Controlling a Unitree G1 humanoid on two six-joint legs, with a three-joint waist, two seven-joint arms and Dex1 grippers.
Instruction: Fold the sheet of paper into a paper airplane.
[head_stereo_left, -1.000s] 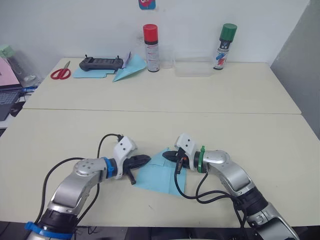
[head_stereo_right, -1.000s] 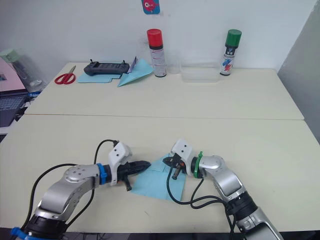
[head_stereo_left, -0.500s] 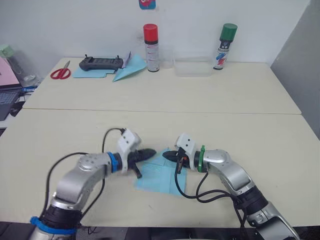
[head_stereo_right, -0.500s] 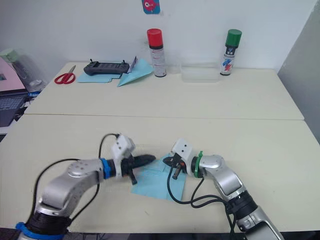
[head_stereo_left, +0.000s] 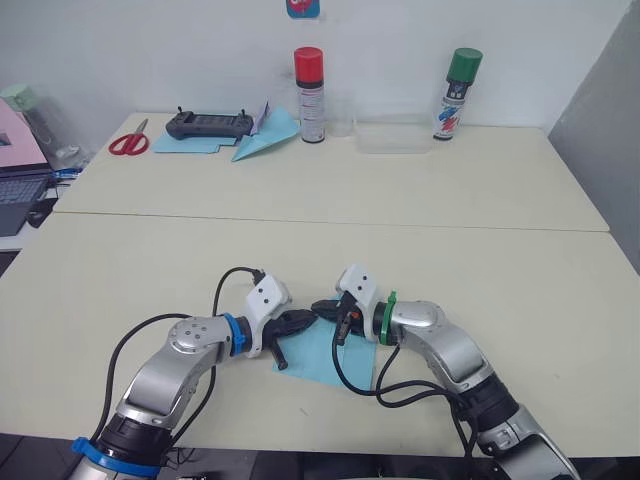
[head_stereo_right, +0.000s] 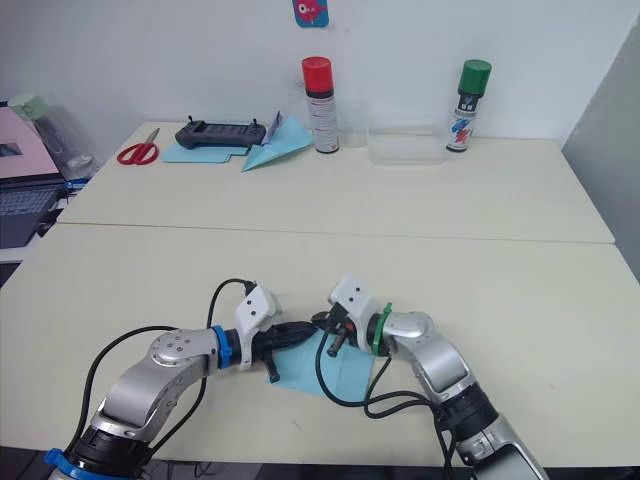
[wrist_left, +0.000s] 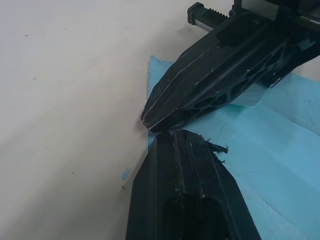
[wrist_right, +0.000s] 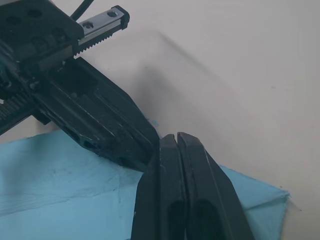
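The sheet of paper (head_stereo_left: 335, 358) is light blue with crease lines and lies flat on the near table. My left gripper (head_stereo_left: 308, 319) reaches in from the left, and its shut tip rests on the sheet's far left corner. My right gripper (head_stereo_left: 320, 307) comes from the right, also shut, tip to tip with the left one over that corner. In the left wrist view the right gripper (wrist_left: 148, 123) lies over the sheet (wrist_left: 270, 150) just beyond my left gripper (wrist_left: 170, 134). In the right wrist view my right gripper (wrist_right: 173, 138) touches the left gripper (wrist_right: 145, 150) above the sheet (wrist_right: 60, 200).
On the far table stand a red-capped spray can (head_stereo_left: 309, 80), a green-capped can (head_stereo_left: 455, 80) and a clear box (head_stereo_left: 390, 135). Red scissors (head_stereo_left: 128, 143), a black controller (head_stereo_left: 208, 123), a blue paper dart (head_stereo_left: 265, 135) and a turquoise sheet (head_stereo_left: 178, 145) lie far left.
My left gripper has swung right onto the sheet's corner until its tip meets the right gripper. The right gripper has moved a little left. The camera has shifted a little.
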